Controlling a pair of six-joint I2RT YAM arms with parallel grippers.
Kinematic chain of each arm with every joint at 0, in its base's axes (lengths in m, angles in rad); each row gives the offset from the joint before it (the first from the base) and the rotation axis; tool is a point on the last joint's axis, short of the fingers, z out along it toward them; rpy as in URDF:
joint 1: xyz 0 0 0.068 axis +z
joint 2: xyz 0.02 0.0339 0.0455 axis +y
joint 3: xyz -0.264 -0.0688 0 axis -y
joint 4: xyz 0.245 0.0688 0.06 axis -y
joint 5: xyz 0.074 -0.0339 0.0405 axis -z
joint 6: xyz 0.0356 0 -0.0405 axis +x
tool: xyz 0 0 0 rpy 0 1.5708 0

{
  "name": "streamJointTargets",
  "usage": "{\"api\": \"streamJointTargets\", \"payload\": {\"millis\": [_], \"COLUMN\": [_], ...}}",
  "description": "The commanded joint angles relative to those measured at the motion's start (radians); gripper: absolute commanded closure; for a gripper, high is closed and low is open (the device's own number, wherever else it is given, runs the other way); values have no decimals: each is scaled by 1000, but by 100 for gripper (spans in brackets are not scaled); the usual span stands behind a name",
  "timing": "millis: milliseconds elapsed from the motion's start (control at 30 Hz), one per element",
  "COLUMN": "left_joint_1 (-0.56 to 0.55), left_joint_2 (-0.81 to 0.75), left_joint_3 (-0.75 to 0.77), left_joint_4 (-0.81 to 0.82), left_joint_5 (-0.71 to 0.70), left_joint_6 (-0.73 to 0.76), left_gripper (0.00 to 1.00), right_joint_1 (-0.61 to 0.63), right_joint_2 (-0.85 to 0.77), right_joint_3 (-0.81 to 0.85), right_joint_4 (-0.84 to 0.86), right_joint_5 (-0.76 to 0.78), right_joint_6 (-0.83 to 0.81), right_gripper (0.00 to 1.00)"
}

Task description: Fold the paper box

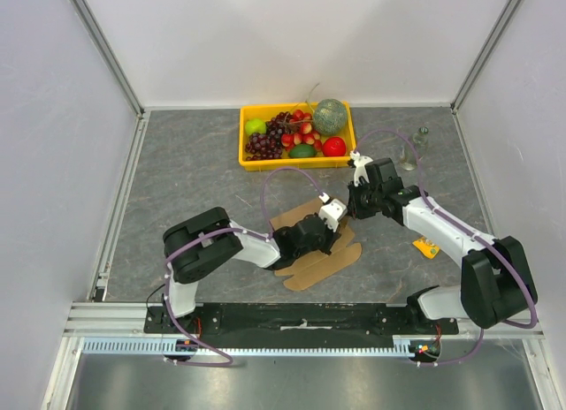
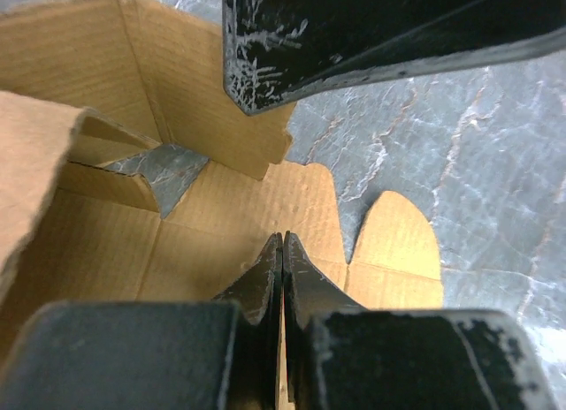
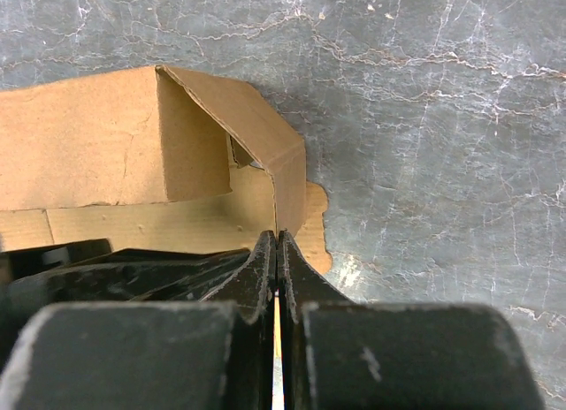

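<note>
The paper box is a brown cardboard sheet lying partly folded in the middle of the table, with rounded flaps flat at the front. My left gripper is shut, with its tips over the flat inner panel; a raised flap stands close on its left. My right gripper is shut on the end of an upright side wall, which runs straight into its jaws. The right gripper's fingers show at the top of the left wrist view. Both arms hide much of the box from above.
A yellow crate with fruit stands at the back centre. A clear glass object stands at the back right. A small orange item lies beside the right arm. Grey marbled table surface lies to the right of the box.
</note>
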Motion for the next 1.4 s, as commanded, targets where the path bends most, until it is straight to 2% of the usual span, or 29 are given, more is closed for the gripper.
{"api": "streamJointTargets", "payload": {"millis": [0, 267, 467, 567, 733, 1133, 1367], "left_joint_1": [-6, -6, 12, 76, 147, 156, 156], "left_joint_2": [-175, -499, -668, -666, -653, -522, -510], "left_joint_3": [-17, -86, -117, -133, -182, -165, -182], "left_joint_4": [14, -74, -267, -363, -366, -363, -349], "left_joint_5": [27, 179, -51, -108, -84, -37, -37], "left_joint_6": [8, 42, 102, 92, 91, 117, 112], "left_gripper": [98, 98, 98, 98, 98, 98, 98], "right_joint_1": [-2, -2, -2, -4, -4, -2, -1], "right_joint_2": [-22, -27, -27, -27, -27, -39, -45], "right_joint_3": [-22, -33, -34, -34, -36, -37, -26], "right_joint_4": [6, 11, 14, 17, 20, 18, 9], "right_joint_5": [28, 37, 36, 28, 25, -10, -71], "right_joint_6": [2, -3, -6, -11, -12, -26, -23], "right_gripper": [100, 100, 100, 100, 100, 100, 100]}}
